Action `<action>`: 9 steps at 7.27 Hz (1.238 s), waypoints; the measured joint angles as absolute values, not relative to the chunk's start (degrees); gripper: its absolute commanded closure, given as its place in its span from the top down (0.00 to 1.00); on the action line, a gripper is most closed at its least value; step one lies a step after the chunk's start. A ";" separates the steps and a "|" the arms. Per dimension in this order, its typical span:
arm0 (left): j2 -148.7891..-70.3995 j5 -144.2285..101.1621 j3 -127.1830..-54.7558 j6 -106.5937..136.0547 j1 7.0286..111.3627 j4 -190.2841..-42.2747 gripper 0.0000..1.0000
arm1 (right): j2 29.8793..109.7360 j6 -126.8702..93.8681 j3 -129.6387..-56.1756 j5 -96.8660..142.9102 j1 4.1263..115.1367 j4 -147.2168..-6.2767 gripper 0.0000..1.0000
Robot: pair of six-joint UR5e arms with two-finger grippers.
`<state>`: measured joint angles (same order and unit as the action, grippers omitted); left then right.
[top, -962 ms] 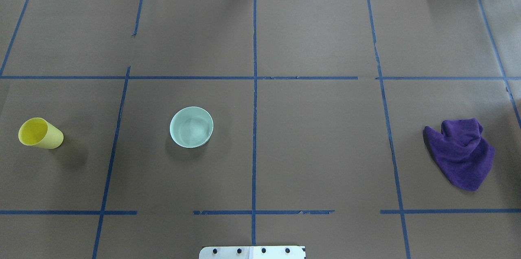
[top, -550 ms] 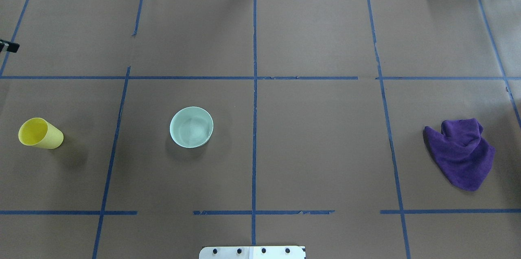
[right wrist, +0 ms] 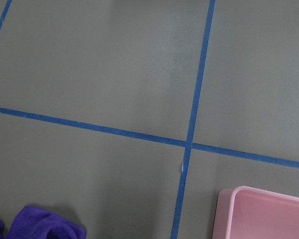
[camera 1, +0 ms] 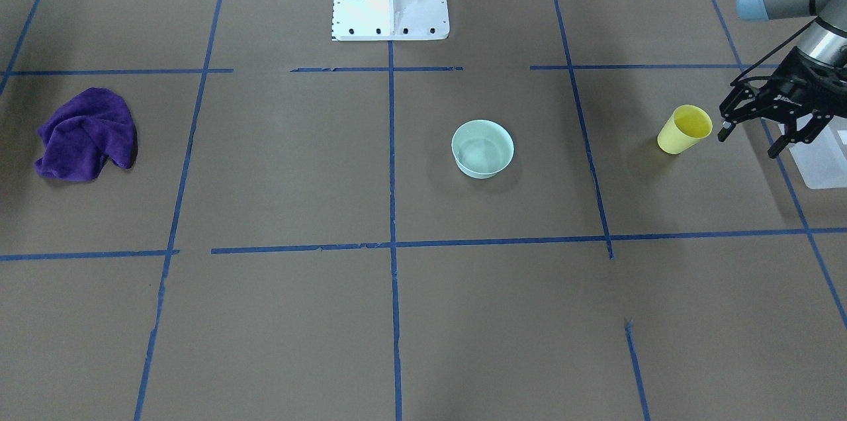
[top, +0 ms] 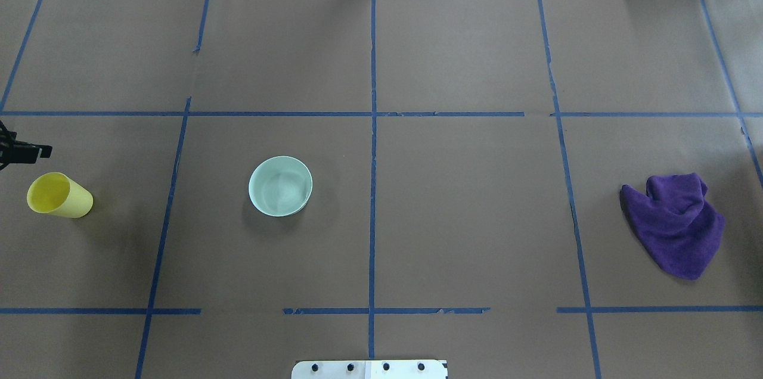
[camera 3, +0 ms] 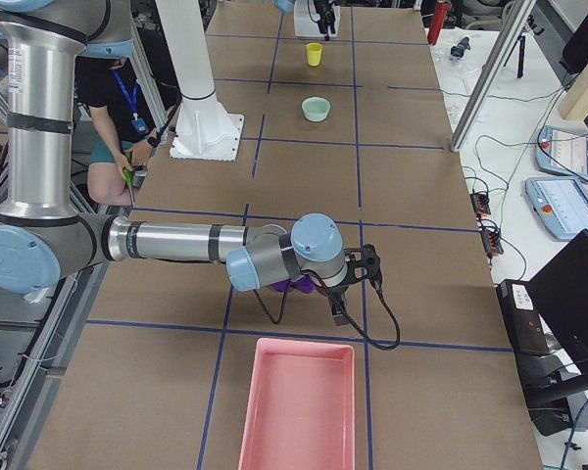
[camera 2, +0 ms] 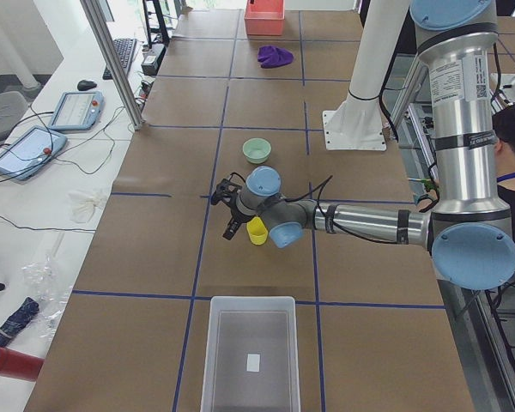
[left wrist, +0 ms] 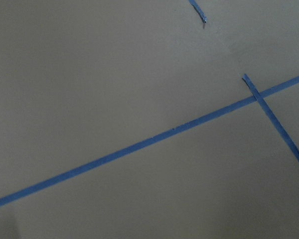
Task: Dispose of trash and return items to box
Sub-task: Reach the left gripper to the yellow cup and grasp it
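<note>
While the yellow cup (camera 1: 685,130) stands upright at the left end of the table (camera 1: 278,169), you see the left gripper (camera 1: 750,141) just beside it, fingers spread apart, touching nothing; the right gripper (camera 3: 338,296) is parted too.

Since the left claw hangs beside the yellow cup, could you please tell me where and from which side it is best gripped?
Probably the upper wall, from above: the cup stands upright, mouth open, so one finger of the open left claw can go inside the rim and one outside. It tapers downward, so a low side grip might slip.
</note>
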<state>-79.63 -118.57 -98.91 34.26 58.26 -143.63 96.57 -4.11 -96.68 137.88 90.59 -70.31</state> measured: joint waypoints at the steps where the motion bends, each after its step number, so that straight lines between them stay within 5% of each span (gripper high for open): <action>1: -78.45 -118.33 -98.78 35.45 57.20 -145.15 0.81 | 96.59 -4.12 -96.68 137.84 90.57 -70.31 1.00; 3: -76.01 -118.20 -98.56 36.00 55.79 -147.81 0.58 | 96.59 -4.19 -96.65 137.85 90.60 -70.31 1.00; 6: -75.36 -117.53 -98.10 36.24 53.87 -148.42 0.00 | 96.68 -4.16 -96.60 137.81 90.61 -70.31 1.00; 9: -75.40 -117.45 -98.23 35.67 53.39 -148.95 0.00 | 96.76 -4.01 -96.59 137.81 90.61 -70.29 1.00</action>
